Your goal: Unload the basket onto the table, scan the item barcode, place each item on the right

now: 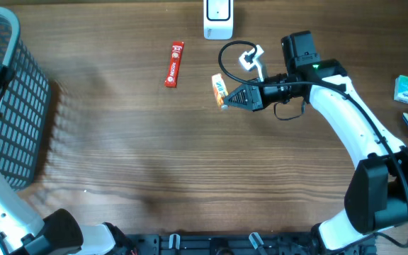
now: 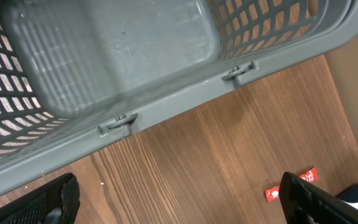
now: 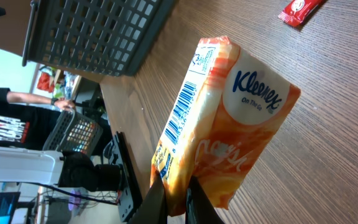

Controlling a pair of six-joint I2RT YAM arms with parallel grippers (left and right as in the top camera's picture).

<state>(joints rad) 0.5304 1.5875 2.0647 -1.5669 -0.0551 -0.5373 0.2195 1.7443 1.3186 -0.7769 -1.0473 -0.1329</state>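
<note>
The right claw (image 1: 227, 95) is shut tight on 1 end of the orange tissue pack (image 1: 220, 91). So the pick-up part looks done. The pack is in the far middle of the table (image 1: 190, 177), and it seems to be lifted off the wood. The white scanner (image 1: 218, 19) sits at the far edge, near the pack but not touching it. I think the beep part is not done yet.

From above, the long way of the pack runs from near to far, leaning a little. The barcode (image 3: 179, 115) is a stripe down 1 thin side. I think it faces the near side, not the scanner, but I cannot be sure. The pack may need a turn.

The left claw (image 2: 179, 202) is wide and holds nothing. It hangs on the left by the grey basket (image 2: 104, 62).
</note>
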